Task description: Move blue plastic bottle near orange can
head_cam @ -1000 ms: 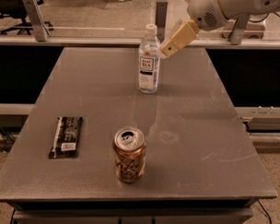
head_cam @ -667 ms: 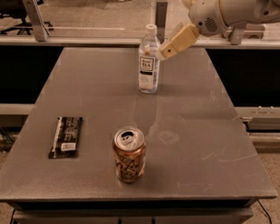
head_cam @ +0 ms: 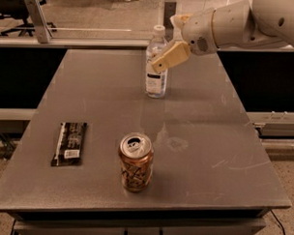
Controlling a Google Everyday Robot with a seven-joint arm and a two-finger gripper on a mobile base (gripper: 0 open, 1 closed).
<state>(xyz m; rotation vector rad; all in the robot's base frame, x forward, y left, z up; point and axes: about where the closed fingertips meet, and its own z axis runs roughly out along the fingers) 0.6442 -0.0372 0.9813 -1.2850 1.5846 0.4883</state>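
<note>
The blue plastic bottle [head_cam: 156,78], clear with a white cap and a white-and-dark-blue label, stands upright at the far middle of the grey table [head_cam: 209,141]. My gripper [head_cam: 165,45] reaches in from the upper right and is open. One tan finger [head_cam: 169,57] crosses in front of the bottle's shoulder; the other shows only as a tan tip behind, near the cap. I cannot tell if it touches the bottle. The orange can [head_cam: 135,162], copper with a dark pattern and a silver top, stands upright near the front edge, well apart from the bottle.
A flat black snack wrapper [head_cam: 69,143] lies at the front left of the table. A metal rail and frame [head_cam: 39,19] run behind the far edge. The white arm [head_cam: 237,23] hangs over the far right corner.
My gripper has moved left and slightly down, so its front finger now overlaps the bottle instead of sitting just right of it. The bottle and can have not moved.
</note>
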